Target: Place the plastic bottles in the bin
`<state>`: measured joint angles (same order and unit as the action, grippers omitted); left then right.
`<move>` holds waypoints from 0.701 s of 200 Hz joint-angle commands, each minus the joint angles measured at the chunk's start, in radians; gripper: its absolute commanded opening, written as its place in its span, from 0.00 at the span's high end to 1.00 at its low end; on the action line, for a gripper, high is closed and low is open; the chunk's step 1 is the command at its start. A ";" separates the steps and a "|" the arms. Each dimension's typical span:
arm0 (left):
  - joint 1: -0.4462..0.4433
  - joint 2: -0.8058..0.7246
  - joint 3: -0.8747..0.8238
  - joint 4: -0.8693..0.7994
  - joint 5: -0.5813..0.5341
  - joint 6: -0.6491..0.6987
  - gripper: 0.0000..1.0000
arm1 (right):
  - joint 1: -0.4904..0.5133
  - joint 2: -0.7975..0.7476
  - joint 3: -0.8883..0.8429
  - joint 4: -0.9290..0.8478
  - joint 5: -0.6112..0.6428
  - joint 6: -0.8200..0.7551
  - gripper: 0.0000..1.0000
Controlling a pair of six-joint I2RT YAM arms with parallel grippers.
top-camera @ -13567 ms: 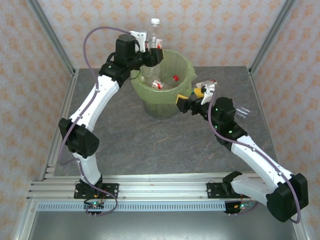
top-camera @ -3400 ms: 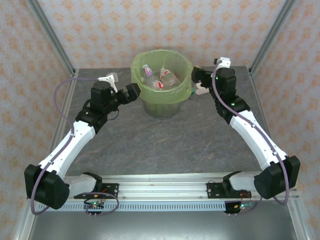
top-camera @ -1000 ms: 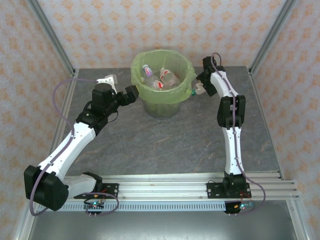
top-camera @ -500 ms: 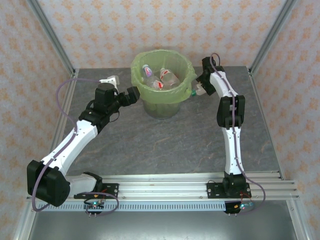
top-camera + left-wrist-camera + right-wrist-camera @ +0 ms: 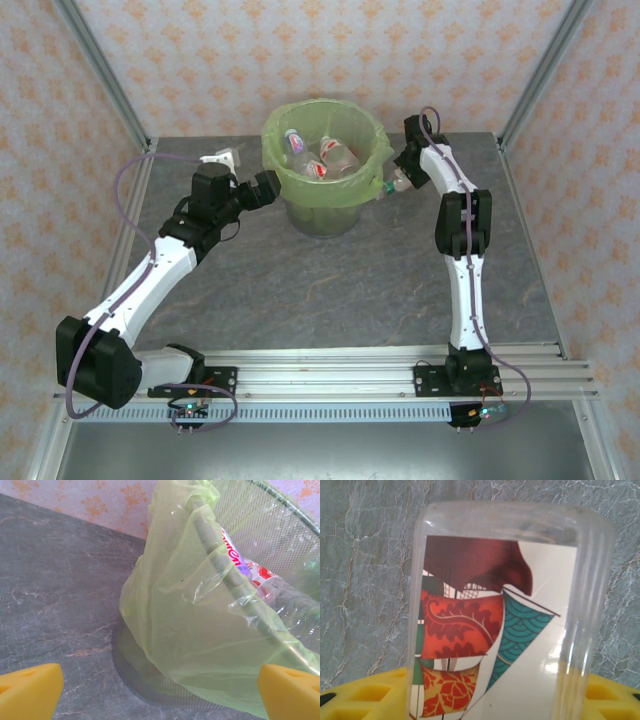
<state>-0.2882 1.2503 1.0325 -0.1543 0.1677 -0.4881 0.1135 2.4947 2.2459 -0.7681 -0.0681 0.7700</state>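
We record a grey, marble-veined table (image 5: 330, 290). The bin (image 5: 320, 218) stands upright on it at far centre, its mesh base flat on the surface. A clear bottle (image 5: 480, 630) sits just right of it; contact with the tabletop appears likely

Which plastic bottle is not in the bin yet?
The clear bottle in the right gripper, beside the bin on its right; the other bottles lie inside it.

Your left gripper (image 5: 264, 188) sits with jaws wide apart; your right gripper (image 5: 398, 177), reaching far forward, clamps a bottle (image 5: 505, 605).
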 commanded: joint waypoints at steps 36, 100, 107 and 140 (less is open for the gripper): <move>-0.005 0.003 0.024 -0.018 -0.002 0.013 0.00 | 0.003 -0.102 -0.104 0.037 0.050 -0.010 0.54; -0.005 -0.006 0.017 -0.017 0.001 0.006 0.00 | 0.003 -0.284 -0.323 0.183 0.083 -0.018 0.69; -0.004 -0.008 0.015 -0.017 0.001 0.008 0.00 | 0.003 -0.312 -0.359 0.205 0.092 -0.018 0.72; -0.004 -0.014 0.013 -0.010 -0.004 0.008 0.00 | 0.003 -0.459 -0.530 0.312 0.125 -0.016 0.88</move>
<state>-0.2882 1.2503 1.0325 -0.1612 0.1680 -0.4885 0.1135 2.1704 1.8053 -0.5690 -0.0093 0.7624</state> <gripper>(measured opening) 0.999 0.545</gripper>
